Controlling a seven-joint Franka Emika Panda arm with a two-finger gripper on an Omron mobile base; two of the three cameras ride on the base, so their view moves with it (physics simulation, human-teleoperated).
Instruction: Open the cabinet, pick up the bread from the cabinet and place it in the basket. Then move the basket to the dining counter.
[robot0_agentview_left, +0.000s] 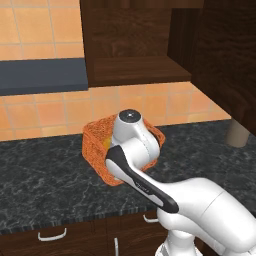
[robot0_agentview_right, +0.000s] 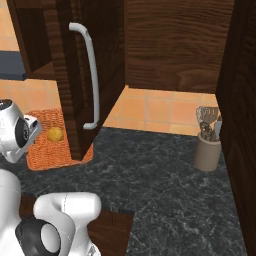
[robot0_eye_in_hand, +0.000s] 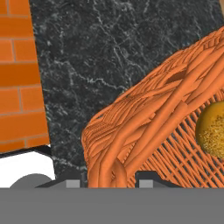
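Inside the orange wicker basket (robot0_agentview_right: 45, 145) lies the golden bun of bread (robot0_agentview_right: 55, 133), resting on the woven floor toward one side; the hand view shows it as a speckled round against the weave (robot0_eye_in_hand: 214, 129). That basket sits on the black speckled granite countertop (robot0_agentview_left: 45, 175), close to the orange tiled wall (robot0_agentview_left: 45, 112). Above it, the dark brown cabinet (robot0_agentview_left: 135, 45) stands open, its shelf bare as far as can be seen, and its tall door (robot0_agentview_right: 75, 75) with the long curved silver handle (robot0_agentview_right: 90, 75) swings out over the counter, hiding part of the basket from the right base camera.

At the near wall of the basket the gripper (robot0_eye_in_hand: 113, 177) is set astride the rim: the two dark finger tips rise on either side of a thick woven strand, with the wall between them, so it looks clamped on the basket's edge. From the left base camera the white wrist (robot0_agentview_left: 131, 132) covers the basket's middle.

So, by my reading, the cabinet is opened and the bread is already placed; what remains is lifting the basket and carrying it to the dining counter. Further along the granite stands a beige utensil holder (robot0_agentview_right: 207, 150), well apart from the work.
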